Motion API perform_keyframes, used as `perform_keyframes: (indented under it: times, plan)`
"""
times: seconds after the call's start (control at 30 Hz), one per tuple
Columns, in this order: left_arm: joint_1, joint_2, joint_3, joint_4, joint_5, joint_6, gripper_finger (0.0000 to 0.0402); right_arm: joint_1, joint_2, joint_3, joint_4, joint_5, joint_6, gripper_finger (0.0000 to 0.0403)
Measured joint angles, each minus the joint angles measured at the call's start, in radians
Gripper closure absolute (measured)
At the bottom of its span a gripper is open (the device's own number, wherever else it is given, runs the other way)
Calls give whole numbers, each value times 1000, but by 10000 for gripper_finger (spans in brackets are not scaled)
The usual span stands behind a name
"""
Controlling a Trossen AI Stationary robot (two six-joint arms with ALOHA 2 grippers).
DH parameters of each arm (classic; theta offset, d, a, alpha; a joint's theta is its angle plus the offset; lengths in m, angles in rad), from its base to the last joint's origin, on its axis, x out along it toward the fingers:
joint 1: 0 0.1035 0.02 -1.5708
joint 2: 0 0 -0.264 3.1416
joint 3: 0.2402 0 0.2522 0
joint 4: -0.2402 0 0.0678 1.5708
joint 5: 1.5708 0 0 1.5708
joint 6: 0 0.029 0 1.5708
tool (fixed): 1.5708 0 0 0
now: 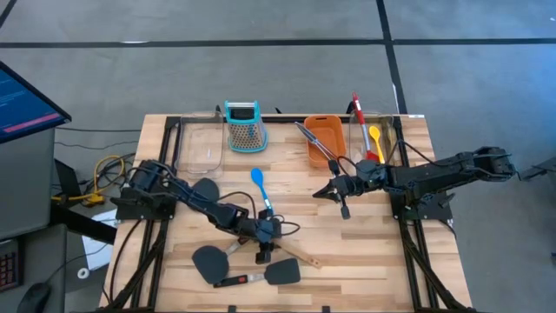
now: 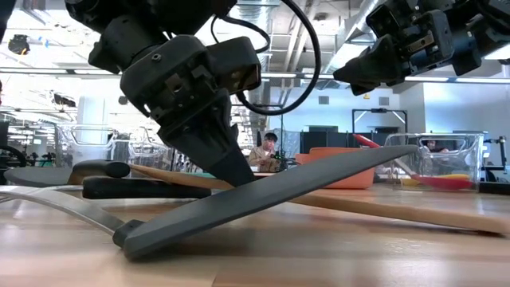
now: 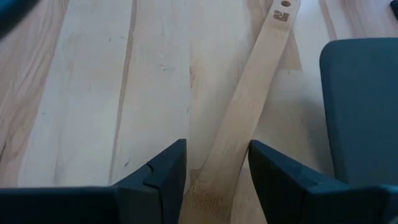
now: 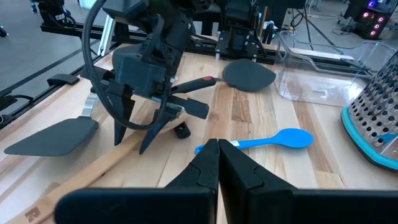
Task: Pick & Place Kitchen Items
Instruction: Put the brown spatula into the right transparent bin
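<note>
My left gripper (image 1: pixel 263 248) is open and points down at the table's near middle. Its two fingers stand on either side of the handle of the wooden slotted turner (image 3: pixel 249 106), which lies flat on the table (image 1: pixel 300 255). A black spatula (image 3: pixel 360 106) lies beside it, and two more black spatulas (image 1: pixel 208 261) (image 1: pixel 206 187) lie to the left. A blue spoon (image 1: pixel 261 187) lies on the table's middle. My right gripper (image 1: pixel 321 193) is shut and empty, above the table right of the middle; it also shows in the right wrist view (image 4: pixel 217 165). My left gripper (image 3: pixel 217 168) comes from above, its fingers lying across the turner's handle (image 3: pixel 217 180), one on each long edge. I cannot tell whether the fingers (image 3: pixel 168 168) touch the wood. The turner lies flat on the table.
A teal-topped grater (image 1: pixel 243 123) and an orange tub (image 1: pixel 326 139) holding tongs stand at the far edge. A clear bin (image 1: pixel 373 130) at the far right holds red and yellow utensils; another clear bin (image 1: pixel 200 143) stands at the far left.
</note>
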Motion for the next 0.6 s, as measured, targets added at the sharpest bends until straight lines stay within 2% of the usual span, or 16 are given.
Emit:
perform_keyframes:
  times: [0.33,0.47,0.6]
  plan:
    - [-1,1,0,-34,7,-26,247,0,0,0,0,0,0,403]
    - [-2,-27,-5,-12,12,39,247,0,0,0,0,0,0,403]
    - [3,-88,-14,-9,3,42,248,0,0,0,-1,0,0,403]
